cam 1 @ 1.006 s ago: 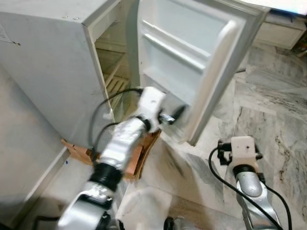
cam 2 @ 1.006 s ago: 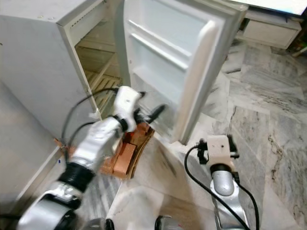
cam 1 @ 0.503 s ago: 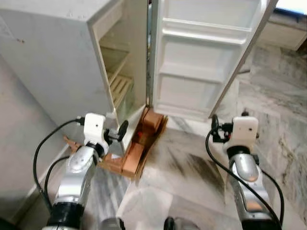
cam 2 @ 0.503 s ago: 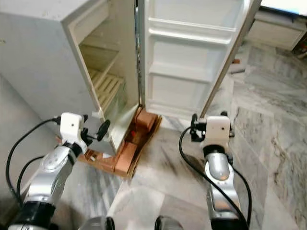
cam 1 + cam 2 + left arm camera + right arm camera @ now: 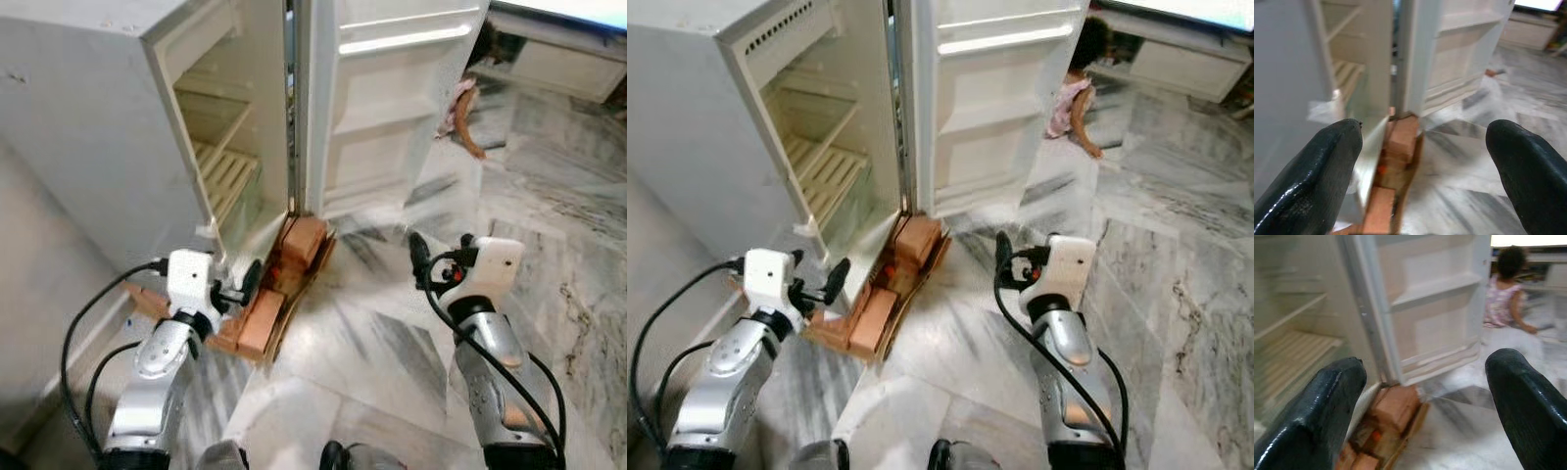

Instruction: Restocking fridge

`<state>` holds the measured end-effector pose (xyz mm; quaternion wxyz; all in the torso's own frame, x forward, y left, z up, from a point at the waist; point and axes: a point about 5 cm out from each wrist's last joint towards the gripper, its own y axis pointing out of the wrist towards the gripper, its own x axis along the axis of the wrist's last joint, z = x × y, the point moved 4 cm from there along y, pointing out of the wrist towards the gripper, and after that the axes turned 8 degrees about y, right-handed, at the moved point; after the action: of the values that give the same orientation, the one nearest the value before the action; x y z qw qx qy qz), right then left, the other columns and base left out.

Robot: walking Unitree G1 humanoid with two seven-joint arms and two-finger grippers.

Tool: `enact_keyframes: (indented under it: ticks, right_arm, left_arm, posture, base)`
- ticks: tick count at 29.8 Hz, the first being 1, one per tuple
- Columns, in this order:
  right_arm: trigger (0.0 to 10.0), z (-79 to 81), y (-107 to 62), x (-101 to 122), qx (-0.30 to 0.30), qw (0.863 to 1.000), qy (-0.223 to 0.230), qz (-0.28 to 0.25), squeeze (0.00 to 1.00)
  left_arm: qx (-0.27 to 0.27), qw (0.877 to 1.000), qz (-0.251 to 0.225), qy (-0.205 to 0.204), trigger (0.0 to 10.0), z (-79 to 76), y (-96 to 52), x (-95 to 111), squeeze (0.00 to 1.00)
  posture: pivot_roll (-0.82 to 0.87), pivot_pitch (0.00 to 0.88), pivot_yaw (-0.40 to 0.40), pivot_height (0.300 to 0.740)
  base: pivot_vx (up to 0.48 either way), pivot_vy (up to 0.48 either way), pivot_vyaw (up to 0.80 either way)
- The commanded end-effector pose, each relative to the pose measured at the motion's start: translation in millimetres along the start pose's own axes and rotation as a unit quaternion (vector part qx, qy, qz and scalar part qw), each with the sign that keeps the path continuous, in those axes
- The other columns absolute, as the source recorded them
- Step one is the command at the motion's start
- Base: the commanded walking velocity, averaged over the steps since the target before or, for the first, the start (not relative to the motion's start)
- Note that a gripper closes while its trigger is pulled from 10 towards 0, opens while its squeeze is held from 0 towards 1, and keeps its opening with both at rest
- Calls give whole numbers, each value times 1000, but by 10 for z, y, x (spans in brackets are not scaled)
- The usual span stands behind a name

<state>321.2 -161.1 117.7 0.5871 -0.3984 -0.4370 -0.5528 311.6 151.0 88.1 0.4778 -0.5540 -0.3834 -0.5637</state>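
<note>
Head camera, left eye: a white fridge (image 5: 108,127) stands with its door (image 5: 392,98) swung wide, the cabinet's slatted shelves (image 5: 227,171) bare and the door racks bare too. The fridge rests on reddish bricks (image 5: 294,257) laid on the grey marble floor (image 5: 549,225). The left gripper (image 5: 251,279) hangs low in front of the fridge's lower corner, just beside the bricks; the right gripper (image 5: 419,262) hangs over open floor, well apart from the door. Both are empty.

Head camera, right eye: the same scene, with a person (image 5: 1073,93) in a pink top sitting on the floor beyond the door's far edge, near a low white cabinet (image 5: 1176,59) at the back of the room. Black cables loop from each silver arm.

Left wrist camera: the left gripper's two black fingers (image 5: 1312,181) are spread wide with nothing between them. Through the gap lie the bricks, the bottom of the fridge cabinet and the foot of the open door, all somewhat blurred.

Right wrist camera: the right gripper's fingers (image 5: 1315,416) are likewise parted wide and hold nothing. Between them show the door's inner shelves (image 5: 1437,289), the hinge edge, the bricks beneath and the seated person past the door, back to the camera.
</note>
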Motion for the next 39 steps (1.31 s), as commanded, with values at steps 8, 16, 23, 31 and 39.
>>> enact_keyframes:
  ticks: [8,16,23,31,39]
  right_arm:
    - [10000,-118,-9,13,-46,998,-32,6,0]
    - [10000,-194,-127,-18,-64,997,-45,0,0]
    - [10000,-223,-118,-4,-72,996,-49,-5,0]
    - [10000,-183,-62,22,-61,997,-53,-8,0]
    - [10000,-169,-70,-3,-56,997,-57,-6,0]
  left_arm:
    - [0,1000,-29,-6,10000,-165,25,249,0]
    - [31,999,5,-27,10000,-126,-175,18,0]
    - [30,999,18,-18,10000,-138,-223,-54,0]
    - [37,999,10,-11,10000,-101,-133,13,0]
    - [34,999,-5,-18,10000,-138,-59,93,0]
  posture:
    - [83,144,-40,740]
    - [63,120,-32,740]
    - [69,112,-32,740]
    - [63,105,-39,740]
    - [52,100,-42,740]
  base:
    - [0,-470,0]
    - [0,-438,0]
    - [0,-411,-65]
    - [143,-340,-757]
    - [285,0,-800]
